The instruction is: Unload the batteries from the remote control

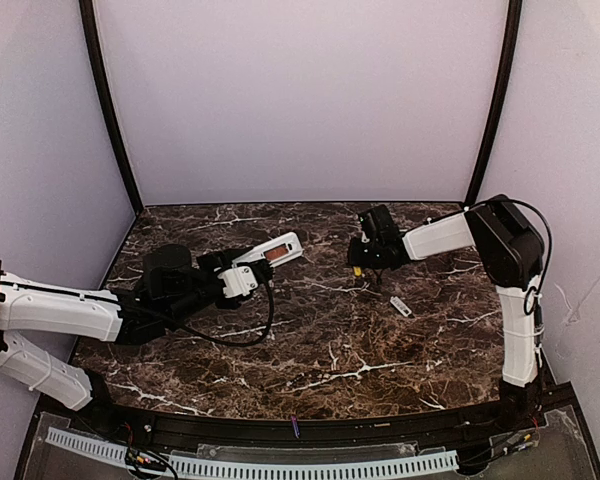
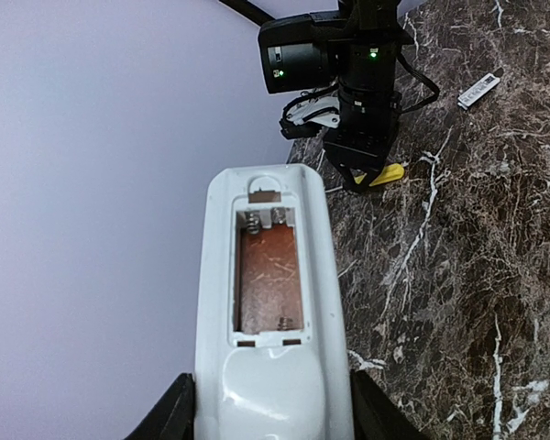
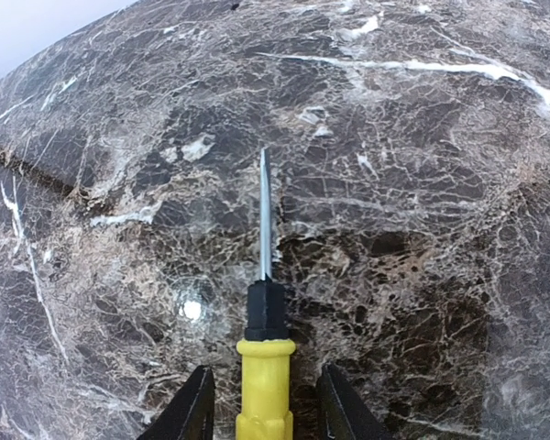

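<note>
**A:** From above, what do you count?

**B:** One remote control [image 1: 278, 250], raised over the desk [image 1: 330, 360] in the left claw [image 1: 243, 272]. One grey cover [image 1: 401, 307]. One dark purplish battery [image 1: 294, 427], I think, on the near rail [image 1: 380, 428]. I can't find the reddish one.

**A:** Left wrist?

**B:** The claw clamps the remote's end. Its compartment [image 2: 268, 275] faces up with zero batteries inside. Held only by its end, it could slip.

**A:** Right wrist?

**B:** One yellow-handled screwdriver [image 3: 266, 316] lies between the right claw [image 3: 266, 376] fingers [image 3: 194, 408], which stand clear of it on both sides. Ungripped, it may roll.
</note>
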